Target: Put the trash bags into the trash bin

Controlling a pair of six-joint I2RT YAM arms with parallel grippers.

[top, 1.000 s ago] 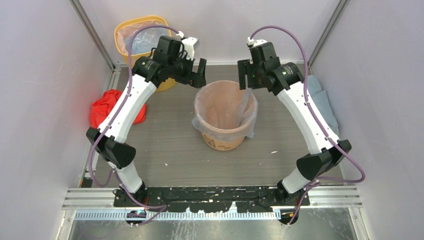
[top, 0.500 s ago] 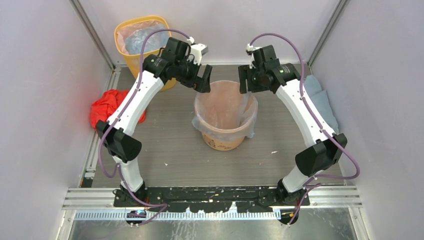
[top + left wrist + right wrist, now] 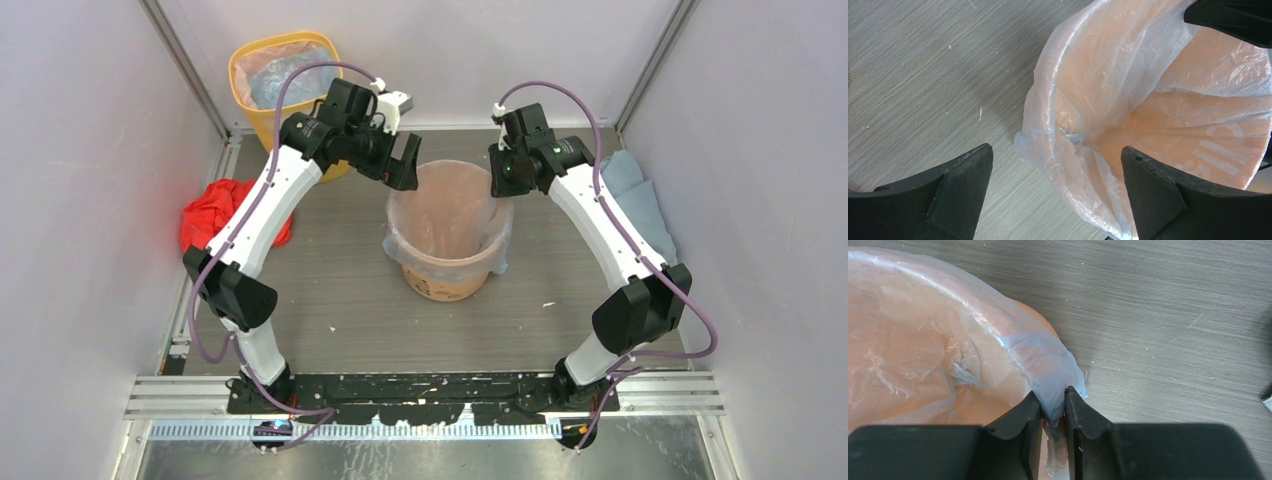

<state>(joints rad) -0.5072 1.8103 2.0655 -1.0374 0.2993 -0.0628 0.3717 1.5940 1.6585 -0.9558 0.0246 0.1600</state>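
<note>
The orange trash bin (image 3: 452, 278) stands mid-floor, lined with a translucent trash bag (image 3: 445, 215) whose edge folds over the rim. My left gripper (image 3: 401, 166) hovers open over the bin's back-left rim; in the left wrist view its fingers (image 3: 1056, 148) straddle the bag-covered rim (image 3: 1088, 65) without touching it. My right gripper (image 3: 498, 177) is at the back-right rim. In the right wrist view it (image 3: 1053, 392) is shut on a bunched fold of the bag (image 3: 1040, 357) where it drapes over the rim.
A taller yellow bin (image 3: 283, 75) with clear plastic inside stands at the back left. A red bundle (image 3: 215, 215) lies by the left wall and a grey-blue one (image 3: 640, 200) by the right wall. Enclosure walls ring the floor.
The left arm stayed at the bin's back-left rim, still open. The right gripper dropped to the back-right rim and closed on the bag's edge.
</note>
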